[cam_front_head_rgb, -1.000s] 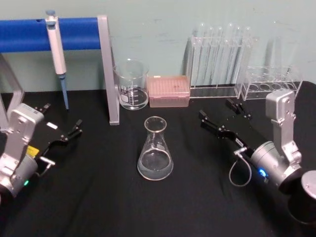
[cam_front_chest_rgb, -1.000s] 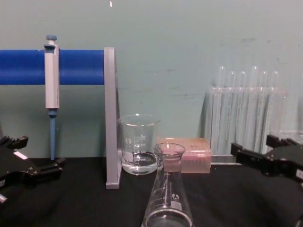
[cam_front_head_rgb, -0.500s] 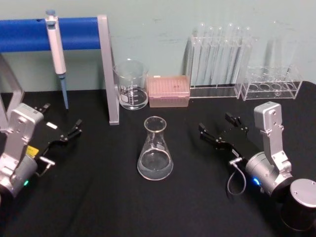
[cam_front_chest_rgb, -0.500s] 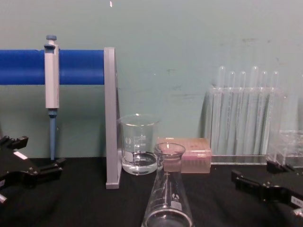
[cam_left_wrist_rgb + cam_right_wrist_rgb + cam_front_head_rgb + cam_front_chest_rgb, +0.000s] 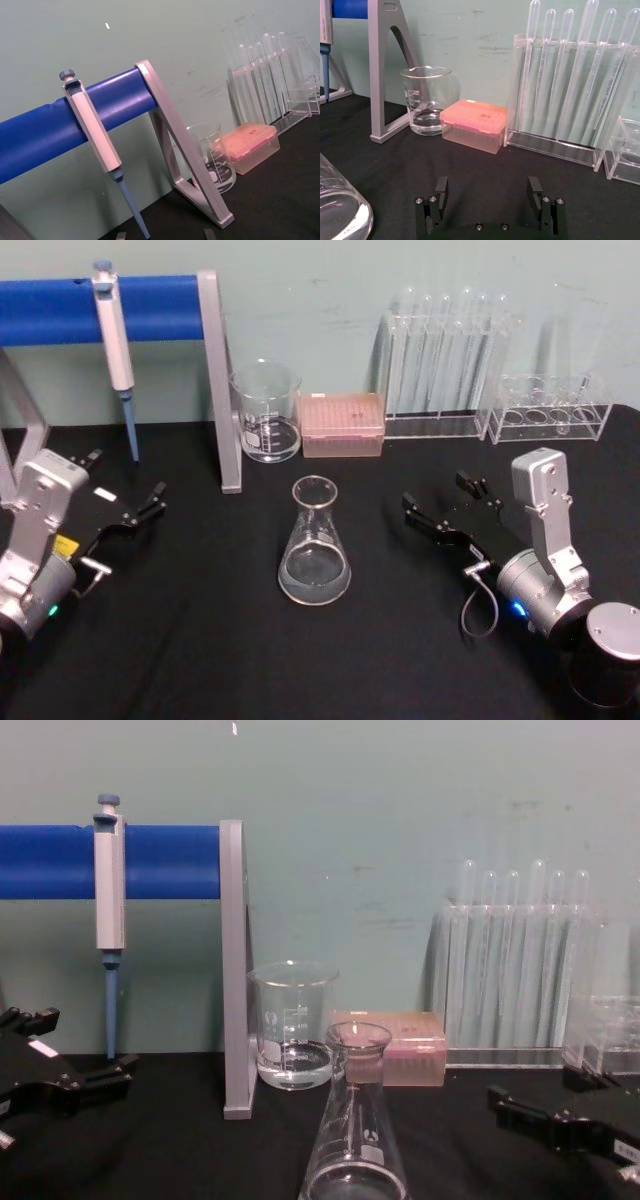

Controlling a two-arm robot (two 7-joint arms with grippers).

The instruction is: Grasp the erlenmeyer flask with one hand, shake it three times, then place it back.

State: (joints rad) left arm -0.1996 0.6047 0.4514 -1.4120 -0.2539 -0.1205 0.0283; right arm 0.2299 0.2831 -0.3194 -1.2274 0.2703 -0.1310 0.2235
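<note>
On the black bench point(image 5: 200, 660), mid-front, the flask point(image 5: 315, 545) stands upright with a little clear liquid in its base, free of both arms. To its right the right pincer point(image 5: 448, 502) sits low over the bench, near the flask but apart from it, fingers spread wide and holding nothing; its wrist view has the flask's base point(image 5: 340, 210) off to one side of the gap, so the pincer is not yet lined up. The left pincer point(image 5: 125, 502) is parked at the bench's left, well apart from the flask, also released and empty.

The step in hand looks like the approach to the grasp. To do it well, the right pincer should swing toward the flask until the neck sits squarely between the fingers, then close on the narrow neck below the flared rim, where the glass gives the surest hold; the wide cone would likely slip. Come in level so the flask isn't tipped or nudged. The beaker point(image 5: 266, 412) and pink box point(image 5: 343, 424) behind leave room, so a sideways approach should be clear.
</note>
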